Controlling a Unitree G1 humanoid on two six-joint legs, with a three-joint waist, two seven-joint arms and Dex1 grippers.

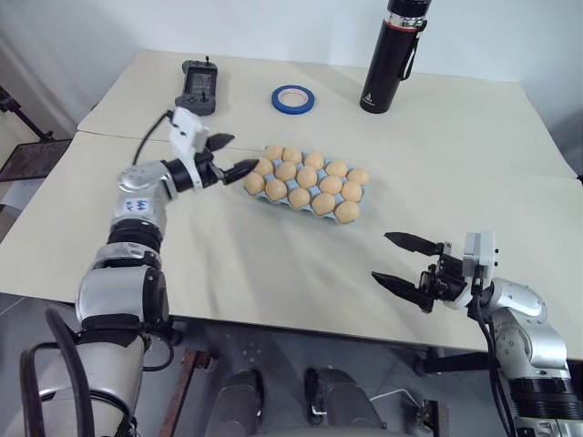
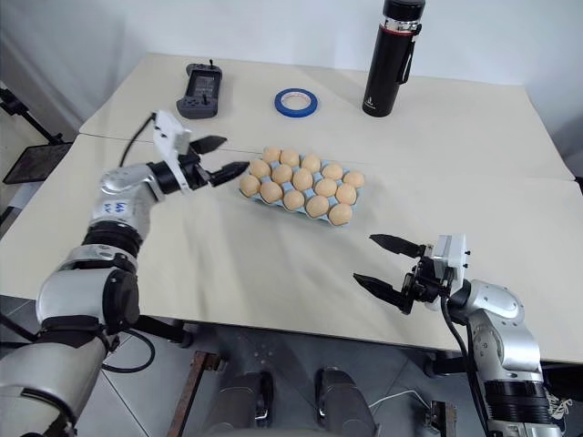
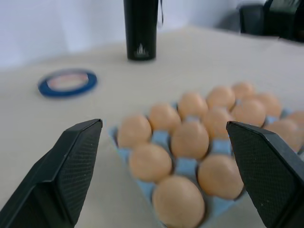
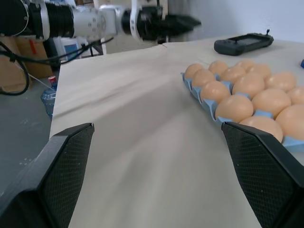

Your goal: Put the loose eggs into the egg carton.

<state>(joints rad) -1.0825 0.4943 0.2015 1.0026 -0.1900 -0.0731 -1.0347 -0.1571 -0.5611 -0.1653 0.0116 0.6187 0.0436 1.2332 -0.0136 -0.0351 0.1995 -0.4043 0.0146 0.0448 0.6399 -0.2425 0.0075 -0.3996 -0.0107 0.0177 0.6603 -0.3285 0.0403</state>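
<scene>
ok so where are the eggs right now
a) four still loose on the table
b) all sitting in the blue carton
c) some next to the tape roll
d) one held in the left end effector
b: every egg sits in a cup of the egg carton, and both the left end effector and the right end effector are open and empty, with no egg loose on the table.

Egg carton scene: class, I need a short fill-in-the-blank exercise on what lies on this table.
1. The eggs sit in a light ___ egg carton.
2. The tape roll lies between the handheld controller and the black ___.
3. Both the left gripper and the right gripper are ___.

Missing words: blue; bottle; open
</scene>
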